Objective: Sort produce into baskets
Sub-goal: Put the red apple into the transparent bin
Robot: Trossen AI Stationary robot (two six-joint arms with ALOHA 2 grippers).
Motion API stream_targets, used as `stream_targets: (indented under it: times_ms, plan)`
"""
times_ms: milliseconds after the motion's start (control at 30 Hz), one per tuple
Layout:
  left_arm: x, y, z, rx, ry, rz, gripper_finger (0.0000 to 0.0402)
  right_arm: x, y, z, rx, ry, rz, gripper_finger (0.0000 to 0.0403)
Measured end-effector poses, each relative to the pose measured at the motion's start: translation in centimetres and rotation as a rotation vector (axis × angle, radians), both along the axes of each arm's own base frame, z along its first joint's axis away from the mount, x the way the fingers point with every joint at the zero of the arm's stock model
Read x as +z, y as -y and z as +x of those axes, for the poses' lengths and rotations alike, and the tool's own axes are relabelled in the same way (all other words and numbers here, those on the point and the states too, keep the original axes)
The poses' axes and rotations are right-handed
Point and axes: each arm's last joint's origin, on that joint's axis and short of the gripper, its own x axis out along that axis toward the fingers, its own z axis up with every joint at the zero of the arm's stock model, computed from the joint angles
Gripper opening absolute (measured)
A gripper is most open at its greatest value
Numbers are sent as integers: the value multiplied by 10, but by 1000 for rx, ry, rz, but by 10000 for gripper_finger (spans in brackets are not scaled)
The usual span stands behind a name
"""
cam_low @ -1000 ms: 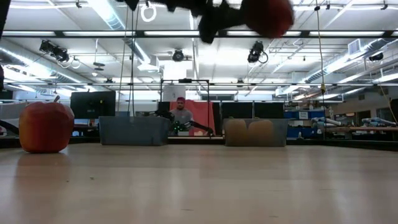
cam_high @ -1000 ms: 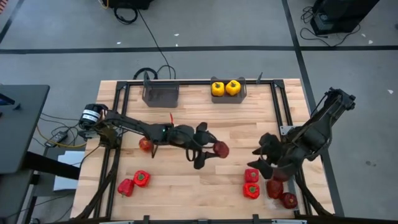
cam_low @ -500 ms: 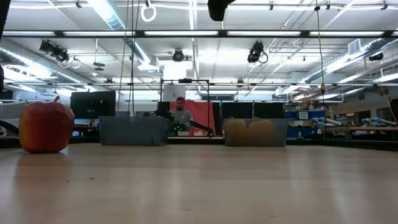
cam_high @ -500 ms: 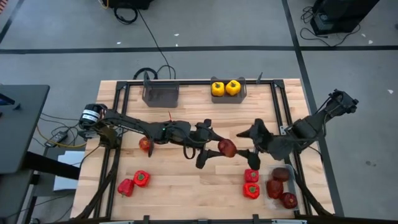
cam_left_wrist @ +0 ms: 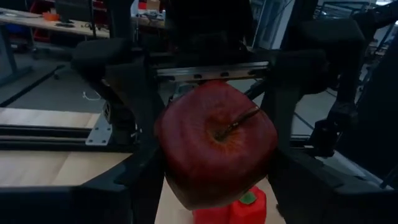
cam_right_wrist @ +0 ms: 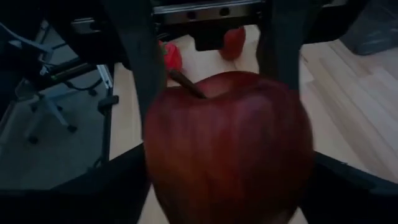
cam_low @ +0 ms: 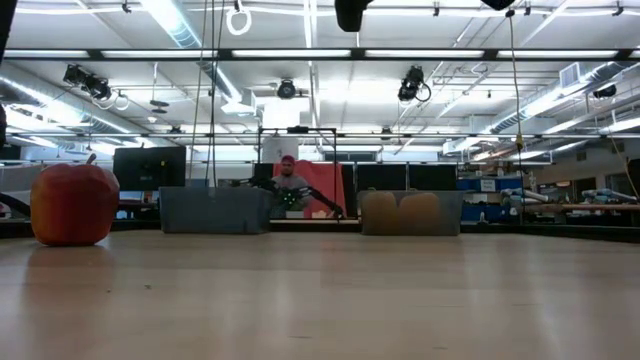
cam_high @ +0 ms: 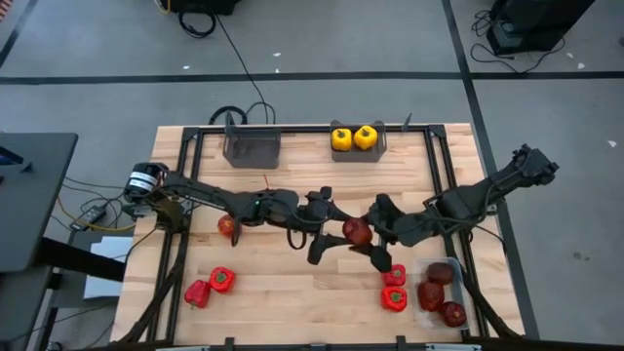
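Peppers, two red ones (cam_high: 211, 285), we see at the table's 8 o'clock, and one apple alone (cam_high: 227, 226) at 9. Near the centre the left gripper (cam_high: 336, 234) pinches a dark red apple (cam_high: 357, 231). At its 3 o'clock side the right gripper (cam_high: 376, 234) has its fingers spread around this same apple. At 12 the yellow peppers (cam_high: 353, 137) sit in a grey bin (cam_high: 382, 144). At 4 the clear tray (cam_high: 425, 310) holds three apples.

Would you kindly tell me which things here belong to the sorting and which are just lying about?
Job: apple held in left gripper, right gripper open around it; yellow peppers, red peppers, grey bin, clear tray.
Lying about: floor cable, black desk.
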Motion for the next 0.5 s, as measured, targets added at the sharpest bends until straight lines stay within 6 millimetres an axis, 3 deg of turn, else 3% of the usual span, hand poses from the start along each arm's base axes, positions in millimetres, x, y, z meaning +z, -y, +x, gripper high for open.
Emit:
stream_targets:
  times_ms: [133, 367, 500]
  plan:
    - [1, -1, 0, 31, -3, -48, 267, 3, 2, -5, -16, -4, 35, 287]
    - [-4, -13, 0, 97, -63, -70, 346, -2, 9, -27, -78, -171, 129, 287]
    - [-9, -25, -7, 133, -206, -91, 377, -8, 0, -48, -96, -334, 252, 287]
